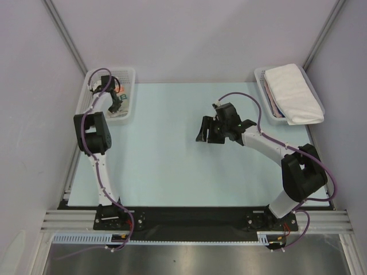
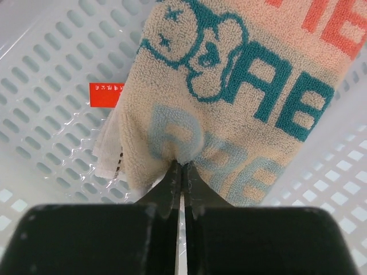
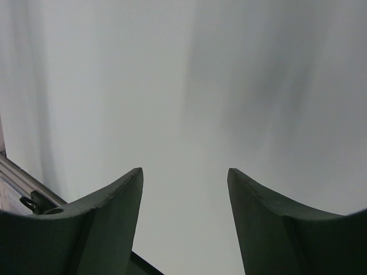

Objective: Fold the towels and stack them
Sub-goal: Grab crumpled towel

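A cream towel [image 2: 229, 103] with teal and orange lettering and a small teal bear lies in the white mesh basket [image 2: 46, 86] at the table's far left. My left gripper [image 2: 183, 166] is shut on a pinched fold at the towel's near edge. From above, the left gripper [image 1: 114, 103] reaches down into that basket [image 1: 129, 71]. A folded white towel [image 1: 292, 91] tops a stack in the far-right basket [image 1: 259, 74], with a pinkish edge [image 1: 275, 110] under it. My right gripper [image 1: 203, 130] hangs open over the middle of the table; in its wrist view the right gripper [image 3: 184, 172] holds nothing.
A red tag [image 2: 106, 94] and a white label [image 2: 106, 152] show at the towel's left side inside the basket. Grey walls enclose the pale blue table [image 1: 166, 166] on the left, back and right. A metal rail [image 1: 189, 220] runs along the near edge.
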You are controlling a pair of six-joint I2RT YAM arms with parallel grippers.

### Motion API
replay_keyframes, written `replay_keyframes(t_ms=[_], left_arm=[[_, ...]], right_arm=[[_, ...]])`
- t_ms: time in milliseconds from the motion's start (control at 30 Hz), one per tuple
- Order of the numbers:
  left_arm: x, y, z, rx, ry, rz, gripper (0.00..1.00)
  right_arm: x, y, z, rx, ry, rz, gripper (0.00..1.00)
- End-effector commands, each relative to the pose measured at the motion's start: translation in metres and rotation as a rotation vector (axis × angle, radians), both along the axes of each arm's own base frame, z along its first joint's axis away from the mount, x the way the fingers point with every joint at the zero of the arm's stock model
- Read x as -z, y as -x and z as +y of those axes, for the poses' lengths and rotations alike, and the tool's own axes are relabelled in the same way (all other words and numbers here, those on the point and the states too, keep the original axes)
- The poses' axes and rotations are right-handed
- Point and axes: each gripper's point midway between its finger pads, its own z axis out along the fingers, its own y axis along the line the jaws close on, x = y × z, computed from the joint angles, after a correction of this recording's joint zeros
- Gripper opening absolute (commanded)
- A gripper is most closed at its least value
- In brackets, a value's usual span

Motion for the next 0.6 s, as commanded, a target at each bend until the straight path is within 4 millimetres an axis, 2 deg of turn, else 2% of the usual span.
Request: replay_keyframes(t_ms=[0,33,67,133,167,200,233,267,300,333,367,400,433,467,500,533,567], left_arm=[[-0.054,-0.024,0.004,0.019,-0.007,-0.16,0.0],[-0.067,-0.025,0.004,0.021,-0.011,-0.189,0.0],[-0.094,-0.026,0.001,0.033,-0.019,-0.239,0.0],[-0.129,-0.033,-0.003,0.06,-0.04,-0.327,0.0],[-0.148,-0.034,-0.012,0.094,-0.069,-0.357,0.0],[-0.183,-0.032,-0.015,0.104,-0.093,-0.425,0.0],[-0.203,-0.029,-0.02,0.114,-0.114,-0.463,0.0],[-0.215,-0.025,-0.03,0.14,-0.141,-0.481,0.0],[-0.257,-0.018,-0.037,0.149,-0.165,-0.576,0.0],[-0.273,-0.012,-0.042,0.155,-0.181,-0.613,0.0],[-0.276,-0.007,-0.054,0.185,-0.191,-0.624,0.01],[-0.299,-0.002,-0.055,0.184,-0.209,-0.686,0.0],[-0.328,0.011,-0.071,0.215,-0.224,-0.742,0.0],[-0.336,0.02,-0.087,0.242,-0.225,-0.763,0.0],[-0.349,0.027,-0.096,0.254,-0.233,-0.797,0.0],[-0.366,0.044,-0.118,0.299,-0.235,-0.834,0.0],[-0.372,0.053,-0.128,0.316,-0.236,-0.851,0.0]], right_arm=[[-0.012,-0.009,0.004,-0.018,-0.019,-0.052,0.66],[-0.011,-0.01,0.004,-0.018,-0.016,-0.051,0.66],[-0.012,-0.01,0.005,-0.02,-0.017,-0.052,0.66],[-0.012,-0.011,0.005,-0.021,-0.017,-0.055,0.66],[-0.014,-0.012,0.006,-0.021,-0.022,-0.06,0.66],[-0.013,-0.013,0.006,-0.021,-0.02,-0.061,0.65],[-0.014,-0.015,0.006,-0.017,-0.019,-0.069,0.65],[-0.015,-0.016,0.006,-0.014,-0.02,-0.074,0.65],[-0.019,-0.017,0.007,-0.014,-0.027,-0.084,0.66],[-0.02,-0.019,0.008,-0.013,-0.029,-0.09,0.65],[-0.021,-0.019,0.007,-0.01,-0.033,-0.09,0.65],[-0.025,-0.02,0.009,-0.008,-0.042,-0.098,0.65],[-0.027,-0.02,0.01,-0.01,-0.05,-0.097,0.65],[-0.028,-0.02,0.01,-0.008,-0.054,-0.099,0.65],[-0.032,-0.021,0.011,-0.006,-0.06,-0.106,0.65],[-0.034,-0.022,0.01,0.006,-0.063,-0.108,0.65],[-0.037,-0.023,0.009,0.011,-0.064,-0.117,0.65]])
